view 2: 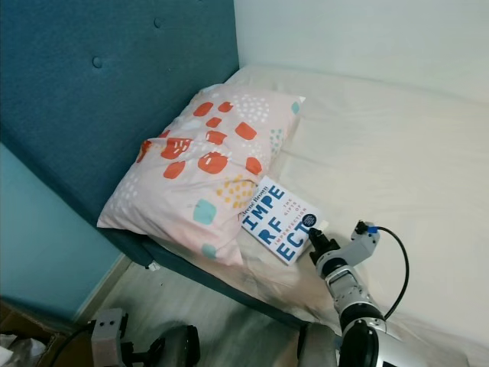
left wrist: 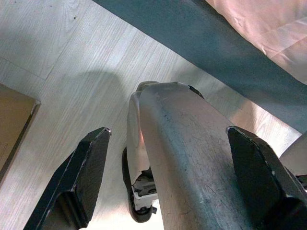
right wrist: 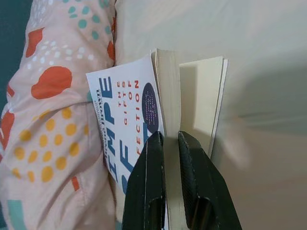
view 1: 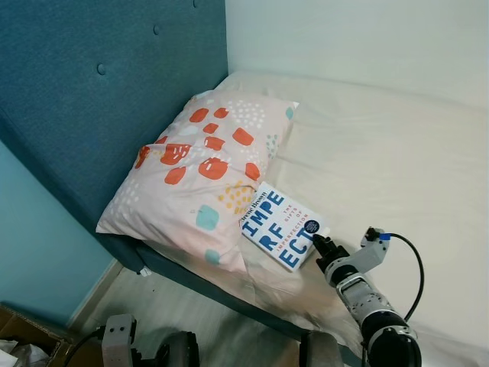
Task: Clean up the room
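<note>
Bed (view 1: 397, 153) first — a cream-sheeted mattress against a teal padded headboard (view 1: 92, 84), with pale wood floor (view 1: 164, 310) below its dark blue frame. On the mattress by the headboard lies a pink pillow (view 1: 202, 172) patterned with orange, yellow and teal blotches. Just beside the pillow's lower corner, near the mattress edge, rests a white book (view 1: 280, 226) with blue cover lettering, its one side touching the pillow. The right gripper (right wrist: 171, 143) reaches in from the bed's edge — its two black fingers are pinched onto the book's front cover and most of its pages, the fingertips nearly touching. The left gripper (left wrist: 168, 143) hangs low over the floor by the bed frame, fingers spread wide apart, nothing between them.
</note>
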`<state>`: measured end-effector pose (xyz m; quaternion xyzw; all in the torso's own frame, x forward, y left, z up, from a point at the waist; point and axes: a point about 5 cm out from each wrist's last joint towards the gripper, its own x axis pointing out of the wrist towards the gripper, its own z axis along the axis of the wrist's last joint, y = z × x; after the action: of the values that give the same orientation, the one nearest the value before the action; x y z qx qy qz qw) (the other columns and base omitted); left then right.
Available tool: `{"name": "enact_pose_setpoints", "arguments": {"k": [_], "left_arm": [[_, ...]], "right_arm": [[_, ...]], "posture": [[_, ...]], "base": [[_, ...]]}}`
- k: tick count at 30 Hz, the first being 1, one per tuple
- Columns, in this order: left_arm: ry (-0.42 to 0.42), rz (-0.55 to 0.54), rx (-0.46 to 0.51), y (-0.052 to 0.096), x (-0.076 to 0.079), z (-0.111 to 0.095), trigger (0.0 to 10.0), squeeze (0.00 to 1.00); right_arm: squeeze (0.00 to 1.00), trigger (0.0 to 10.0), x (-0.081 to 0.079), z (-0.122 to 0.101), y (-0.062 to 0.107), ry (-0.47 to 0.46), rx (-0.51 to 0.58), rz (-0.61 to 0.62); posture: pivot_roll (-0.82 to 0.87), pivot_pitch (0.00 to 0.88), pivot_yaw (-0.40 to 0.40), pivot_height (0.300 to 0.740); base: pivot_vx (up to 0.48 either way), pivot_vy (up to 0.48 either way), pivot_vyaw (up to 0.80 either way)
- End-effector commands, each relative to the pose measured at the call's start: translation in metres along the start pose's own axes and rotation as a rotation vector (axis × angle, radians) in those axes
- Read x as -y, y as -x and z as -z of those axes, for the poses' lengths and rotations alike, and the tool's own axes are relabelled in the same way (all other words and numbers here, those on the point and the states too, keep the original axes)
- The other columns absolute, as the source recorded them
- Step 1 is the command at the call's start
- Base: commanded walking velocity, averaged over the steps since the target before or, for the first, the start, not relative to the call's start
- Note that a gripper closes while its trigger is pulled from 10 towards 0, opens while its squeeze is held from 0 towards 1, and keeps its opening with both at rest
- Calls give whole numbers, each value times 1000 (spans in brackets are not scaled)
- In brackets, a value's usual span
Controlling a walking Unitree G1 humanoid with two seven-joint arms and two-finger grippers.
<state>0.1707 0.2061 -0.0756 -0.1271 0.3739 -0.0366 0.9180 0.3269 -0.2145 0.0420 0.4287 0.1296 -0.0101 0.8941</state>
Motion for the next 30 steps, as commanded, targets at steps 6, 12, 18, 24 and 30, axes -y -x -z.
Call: {"name": "enact_pose_setpoints", "arguments": {"k": [6, 12, 18, 24, 30], "left_arm": [[60, -52, -314, 32, -7, 76, 10000, 0], [55, -41, -305, 26, -2, 71, 10000, 0], [56, -44, -298, 23, -1, 66, 10000, 0], [59, -46, -302, 22, 1, 67, 10000, 0], [63, -42, -303, 22, 3, 68, 10000, 0]], "right_arm": [[0, 10000, 25, -18, 13, 66, 37, 119], [894, 10000, 57, -47, 36, 43, 161, 249], [875, 10000, 57, -72, 41, 132, 164, 211], [0, 10000, 2, -76, 18, 208, 142, -184], [0, 10000, -62, -64, 7, 222, 172, -552]], "posture": [[159, 270, -9, 571], [149, 246, -11, 571], [138, 229, -18, 571], [133, 212, -24, 571], [132, 217, -20, 571]], "base": [[0, 0, 0], [0, 0, 0], [0, 0, 0], [0, 0, 0], [0, 0, 0]]}}
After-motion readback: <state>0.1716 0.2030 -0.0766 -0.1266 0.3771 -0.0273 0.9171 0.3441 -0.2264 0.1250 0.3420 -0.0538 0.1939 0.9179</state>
